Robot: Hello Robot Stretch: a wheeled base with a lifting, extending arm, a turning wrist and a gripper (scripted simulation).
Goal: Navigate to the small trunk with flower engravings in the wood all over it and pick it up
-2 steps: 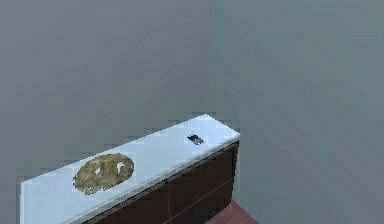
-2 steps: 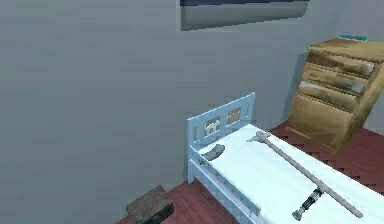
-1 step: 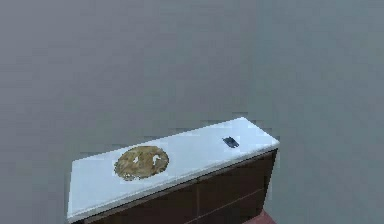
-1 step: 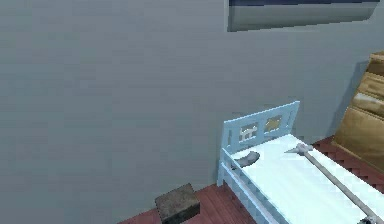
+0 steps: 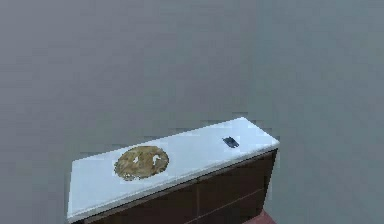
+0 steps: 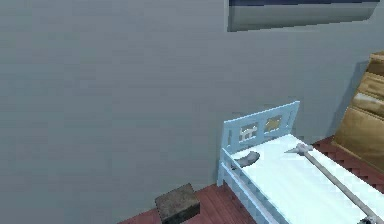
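Observation:
A small, squat brown-grey box (image 6: 177, 204) sits on the reddish floor close to the grey wall, low in the arm side view and just left of the bed's head. It is about the size of a small trunk, but I cannot make out any carving on it.
A pale blue bed (image 6: 290, 170) with a long grey object (image 6: 325, 172) lying on it takes up the arm side view's lower right, with a wooden dresser (image 6: 366, 118) beyond. In the forward view a white-topped cabinet (image 5: 95, 180) with brown drawers carries a round tan item (image 5: 141, 162) and a small dark object (image 5: 230, 142).

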